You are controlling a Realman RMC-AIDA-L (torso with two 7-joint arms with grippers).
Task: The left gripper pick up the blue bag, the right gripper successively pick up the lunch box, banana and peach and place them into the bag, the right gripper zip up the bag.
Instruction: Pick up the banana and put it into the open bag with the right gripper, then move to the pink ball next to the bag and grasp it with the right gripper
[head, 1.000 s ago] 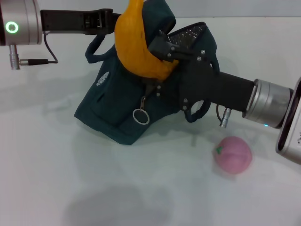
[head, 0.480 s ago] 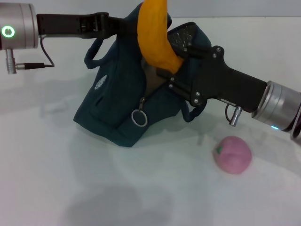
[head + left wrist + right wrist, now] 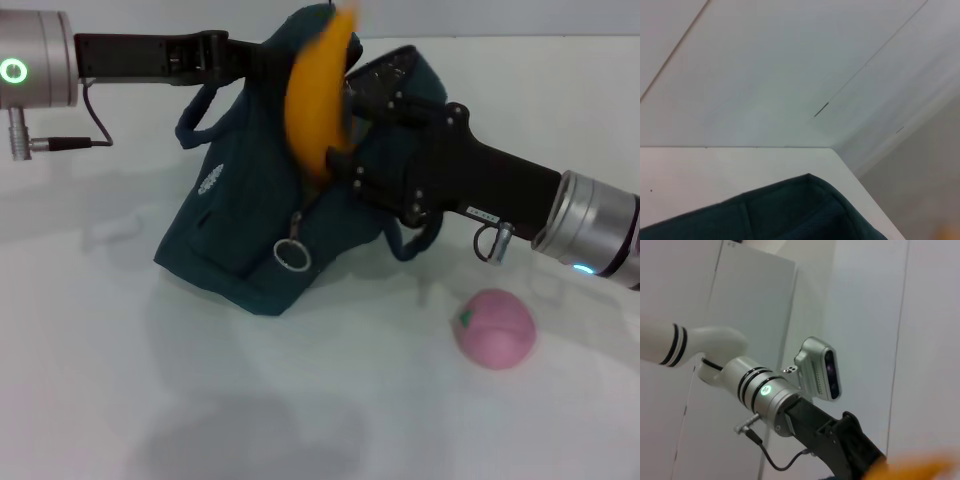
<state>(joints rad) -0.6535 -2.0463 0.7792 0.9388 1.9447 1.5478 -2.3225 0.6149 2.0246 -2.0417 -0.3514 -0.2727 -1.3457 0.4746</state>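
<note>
The blue bag stands on the white table, held up by its top edge in my left gripper, which is shut on it. The bag's edge also shows in the left wrist view. The yellow-orange banana stands nearly upright and blurred at the bag's open top, its lower end in the mouth. My right gripper is just right of the banana, jaws spread and off it. The pink peach lies on the table at front right. The lunch box is hidden.
A metal zipper ring hangs on the bag's front. The bag's handle loop hangs under the left arm. The right wrist view shows my left arm against a white wall, and an orange blur of banana.
The banana has swung from lying across the bag to nearly upright, moved left and sunk into the bag's mouth. The right gripper drew back to the right and its jaws came off the banana.
</note>
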